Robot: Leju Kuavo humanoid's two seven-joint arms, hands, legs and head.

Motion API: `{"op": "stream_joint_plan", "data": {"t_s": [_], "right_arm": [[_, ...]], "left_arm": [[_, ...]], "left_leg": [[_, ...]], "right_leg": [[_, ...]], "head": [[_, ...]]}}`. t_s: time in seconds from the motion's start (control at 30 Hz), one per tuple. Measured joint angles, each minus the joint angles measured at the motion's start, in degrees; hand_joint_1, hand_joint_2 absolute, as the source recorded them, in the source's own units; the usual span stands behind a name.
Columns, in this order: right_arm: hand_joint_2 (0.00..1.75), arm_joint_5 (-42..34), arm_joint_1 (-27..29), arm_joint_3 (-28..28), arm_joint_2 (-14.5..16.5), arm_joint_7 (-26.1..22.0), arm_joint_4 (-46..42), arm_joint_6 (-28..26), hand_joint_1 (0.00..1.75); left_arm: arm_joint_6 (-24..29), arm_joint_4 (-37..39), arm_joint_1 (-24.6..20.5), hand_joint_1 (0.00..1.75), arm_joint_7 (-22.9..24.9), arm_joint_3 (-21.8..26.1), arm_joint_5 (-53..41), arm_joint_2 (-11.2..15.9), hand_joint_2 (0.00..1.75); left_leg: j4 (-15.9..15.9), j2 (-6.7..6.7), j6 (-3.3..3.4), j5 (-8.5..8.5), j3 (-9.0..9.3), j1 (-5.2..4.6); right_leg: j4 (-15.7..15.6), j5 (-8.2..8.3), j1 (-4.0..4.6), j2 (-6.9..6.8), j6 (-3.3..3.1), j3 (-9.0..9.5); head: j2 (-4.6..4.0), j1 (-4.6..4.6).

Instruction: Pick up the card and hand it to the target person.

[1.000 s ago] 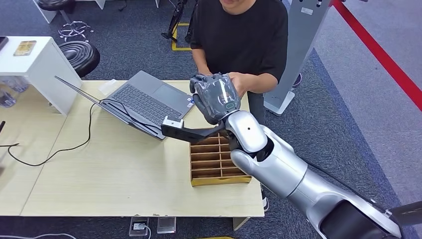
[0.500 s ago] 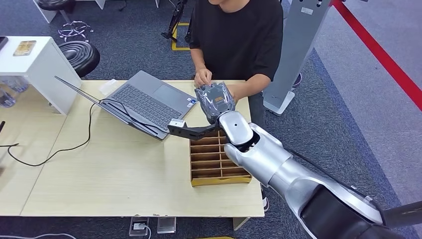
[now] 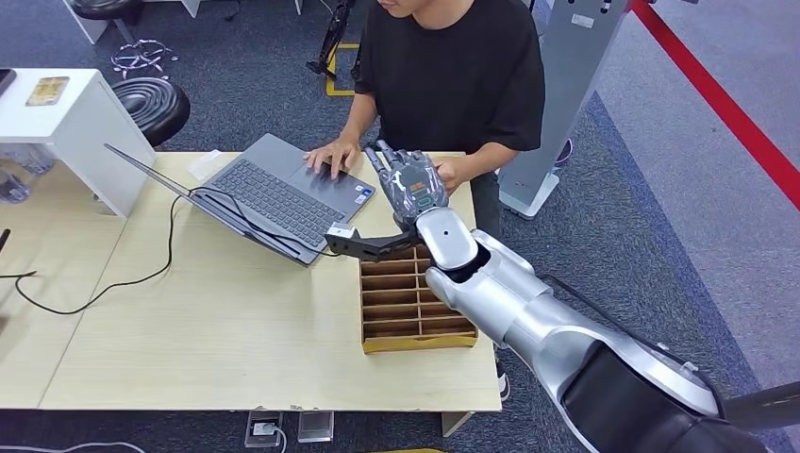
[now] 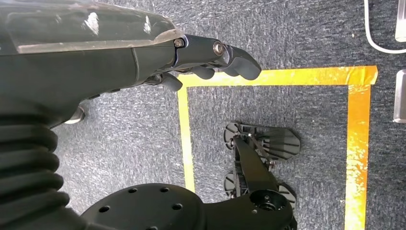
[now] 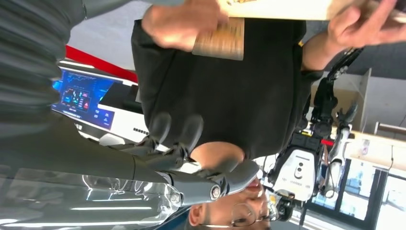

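The right hand (image 3: 408, 181) reaches across the counter (image 3: 217, 321) toward the person (image 3: 453, 66), fingers spread and holding nothing. The card (image 5: 221, 40) sits in the person's hand (image 5: 179, 24) at the counter's edge — their other hand (image 3: 330, 157) rests on the laptop (image 3: 283, 193). The left hand (image 4: 143, 52) hangs over the floor, fingers loosely curled, empty.

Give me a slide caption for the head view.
Silver-armed right hand open beside a black-shirted person, above a brown slotted cardboard box.
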Motion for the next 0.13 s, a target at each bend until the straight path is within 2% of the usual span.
{"op": "stream_joint_plan", "data": {"t_s": [0.13], "right_arm": [[1.75,-0.18,-0.15,-0.06,-0.17,0.61,0.09,-1.32,0.0]], "left_arm": [[0.05,0.0,0.03,0.0,0.0,0.0,0.03,0.03,0.0]], "left_leg": [[0.0,0.0,0.0,0.0,0.02,0.0]], "right_leg": [[0.0,0.0,0.0,0.0,0.0,0.0]], "head": [[0.01,-0.03]]}}
